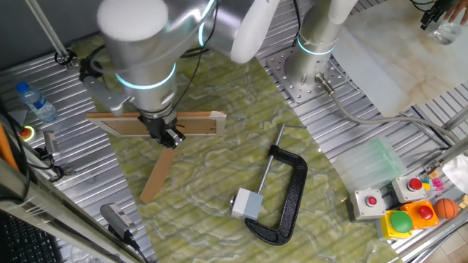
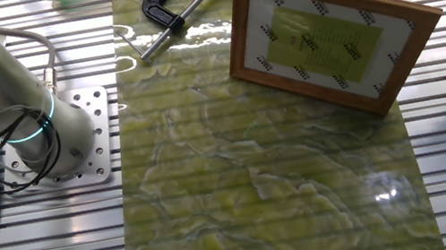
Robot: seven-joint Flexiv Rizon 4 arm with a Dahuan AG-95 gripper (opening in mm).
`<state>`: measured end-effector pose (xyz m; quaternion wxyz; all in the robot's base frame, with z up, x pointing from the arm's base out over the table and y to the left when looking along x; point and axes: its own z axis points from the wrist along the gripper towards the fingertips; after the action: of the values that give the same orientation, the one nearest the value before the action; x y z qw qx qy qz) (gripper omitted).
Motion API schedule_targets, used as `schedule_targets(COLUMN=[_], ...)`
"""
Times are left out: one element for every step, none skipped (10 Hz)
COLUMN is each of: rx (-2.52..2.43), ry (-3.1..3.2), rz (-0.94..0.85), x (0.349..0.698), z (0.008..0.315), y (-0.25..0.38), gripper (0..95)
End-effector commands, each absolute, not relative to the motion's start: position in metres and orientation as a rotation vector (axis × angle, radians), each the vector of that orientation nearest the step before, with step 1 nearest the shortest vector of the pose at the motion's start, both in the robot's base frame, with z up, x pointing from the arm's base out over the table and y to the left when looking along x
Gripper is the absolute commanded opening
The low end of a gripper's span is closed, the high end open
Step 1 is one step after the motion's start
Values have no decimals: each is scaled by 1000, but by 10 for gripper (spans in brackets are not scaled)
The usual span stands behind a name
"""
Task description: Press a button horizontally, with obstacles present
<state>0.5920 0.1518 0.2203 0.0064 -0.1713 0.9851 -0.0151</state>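
One light-grey cube-like button (image 1: 247, 203) touching black clamp (image 1: 291, 201).

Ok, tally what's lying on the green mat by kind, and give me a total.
Picture frame: 1, the slat being its stand leg
Clamp: 1
Grey box: 1
Total: 3

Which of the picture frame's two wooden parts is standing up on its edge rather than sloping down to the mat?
The long framed board, beside the gripper, stands upright on its edge. The narrower slat is its stand leg, sloping down to the green mat, angling away from beneath it.
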Motion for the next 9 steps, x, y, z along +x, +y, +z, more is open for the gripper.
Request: schedule_targets(rx=[-659, -667, -664, -693, -694, -724, -742, -762, -777], ry=[3076, 3085, 3084, 3072, 3077, 3077, 3097, 3092, 3075], rz=[26, 92, 136, 204, 246, 311, 339, 366, 430], x=[594, 594, 594, 591, 588, 585, 583, 580, 578], z=[220, 220, 219, 211, 207, 201, 198, 193, 191], y=[152, 152, 154, 169, 177, 187, 192, 199, 204], gripper=[0, 0, 0, 0, 0, 0, 0, 0, 0])
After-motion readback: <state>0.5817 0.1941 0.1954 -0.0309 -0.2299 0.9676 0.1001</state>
